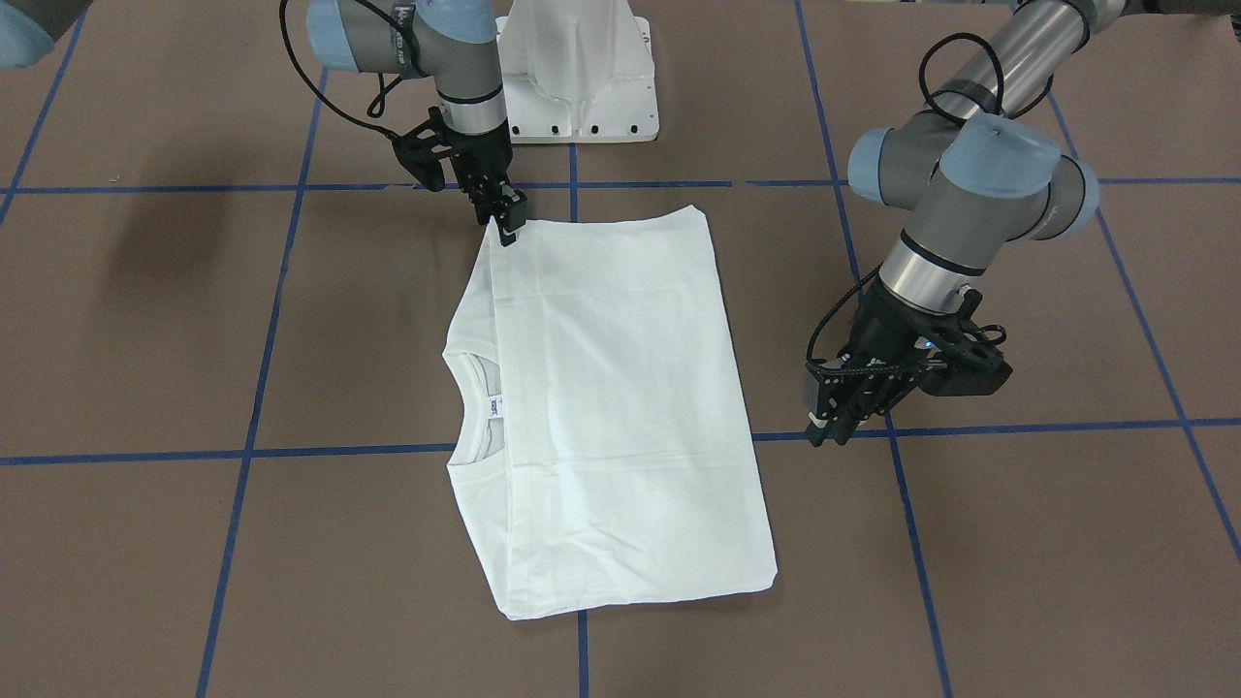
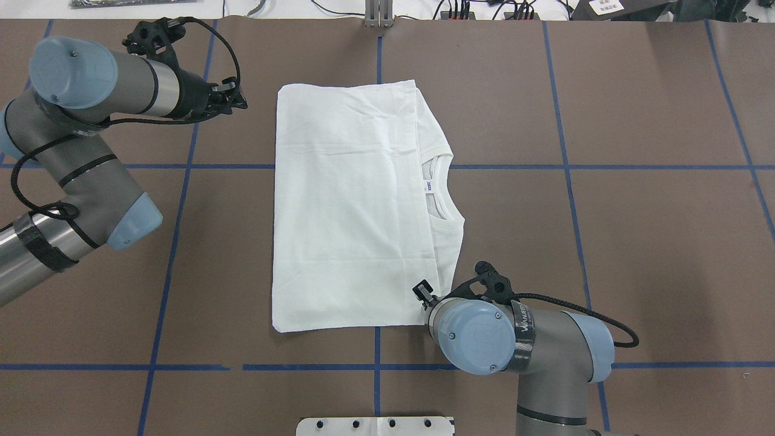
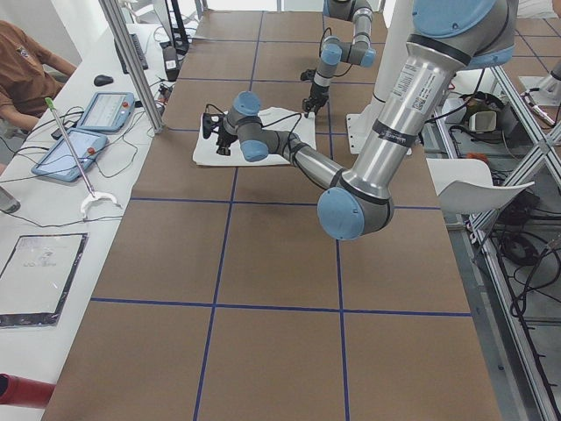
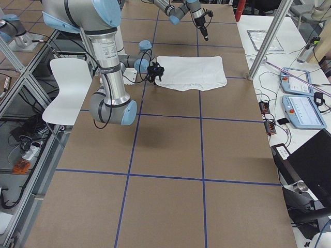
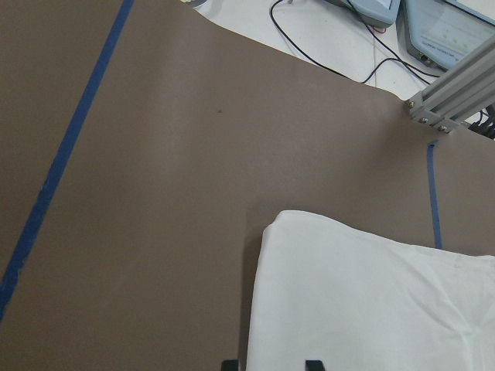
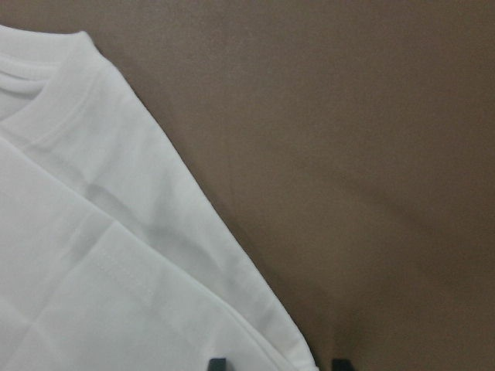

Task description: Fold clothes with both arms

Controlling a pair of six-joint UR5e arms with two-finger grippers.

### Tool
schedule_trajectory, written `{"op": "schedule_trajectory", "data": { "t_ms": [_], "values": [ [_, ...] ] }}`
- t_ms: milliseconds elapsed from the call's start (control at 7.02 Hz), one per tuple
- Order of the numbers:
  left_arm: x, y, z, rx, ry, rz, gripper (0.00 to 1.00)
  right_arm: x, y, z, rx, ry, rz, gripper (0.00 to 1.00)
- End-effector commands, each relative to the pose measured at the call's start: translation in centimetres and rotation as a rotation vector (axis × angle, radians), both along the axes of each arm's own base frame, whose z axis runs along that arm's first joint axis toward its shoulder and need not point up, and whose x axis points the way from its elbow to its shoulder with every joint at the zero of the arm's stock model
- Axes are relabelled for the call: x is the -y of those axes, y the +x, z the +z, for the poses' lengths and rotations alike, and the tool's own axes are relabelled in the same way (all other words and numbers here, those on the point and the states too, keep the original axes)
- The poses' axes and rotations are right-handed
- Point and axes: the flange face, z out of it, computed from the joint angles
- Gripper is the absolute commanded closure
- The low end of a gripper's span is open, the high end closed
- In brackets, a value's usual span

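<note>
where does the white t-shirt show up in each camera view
Front-facing: T-shirt centre, collar toward view's left.
Overhead: T-shirt centre, collar toward view's right.
Exterior left: T-shirt upper middle, partly behind the left arm.
Exterior right: T-shirt upper middle.
Left wrist: T-shirt lower right, one corner.
Right wrist: T-shirt fills the left.
Landmark: right gripper at a shirt corner in all exterior views.

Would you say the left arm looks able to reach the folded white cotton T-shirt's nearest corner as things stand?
Probably yes: the left hand hangs beside the white cotton T-shirt, over the brown table, with nothing between it and that corner.
</note>
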Motion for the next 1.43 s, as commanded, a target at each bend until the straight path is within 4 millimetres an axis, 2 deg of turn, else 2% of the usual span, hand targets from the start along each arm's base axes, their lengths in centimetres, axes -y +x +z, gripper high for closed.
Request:
{"op": "schedule_trajectory", "data": {
  "t_ms": [0,285,428,570,712,855,998,1140,1282],
  "values": [
    [0.0,0.0,-0.1,-0.002,0.002,0.0,0.6,0.0,0.1,-0.2,0.005,0.003,-0.004,1.0],
    [-0.1,-0.3,-0.4,-0.006,0.005,-0.002,0.6,0.0,0.4,-0.7,0.031,0.005,-0.006,1.0],
    [-1.6,-1.3,-1.2,-0.024,0.002,-0.002,0.6,0.1,0.5,-1.0,0.038,0.005,-0.005,1.0],
    [-5.2,-3.3,-2.8,-0.068,-0.062,0.001,0.6,0.1,1.7,-1.6,0.056,0.007,-0.005,1.0],
    [-10.4,-3.6,-4.0,-0.117,-0.148,0.043,0.6,0.0,1.9,-1.7,0.06,0.005,-0.005,1.0],
    [-16.5,-2.8,-3.0,-0.15,-0.231,0.087,0.6,-0.1,1.8,-1.7,0.06,0.005,-0.006,1.0],
    [-20.7,-0.5,-3.1,-0.171,-0.288,0.107,0.59,-0.1,1.8,-1.9,0.063,0.006,-0.004,1.0],
    [-23.6,3.3,-2.0,-0.14,-0.317,0.122,0.54,-0.1,1.8,-1.9,0.063,0.006,-0.006,1.0],
    [-24.4,4.9,-1.1,-0.133,-0.357,0.122,0.52,-0.1,1.8,-2.0,0.064,0.007,-0.007,1.0]
  ]
}}
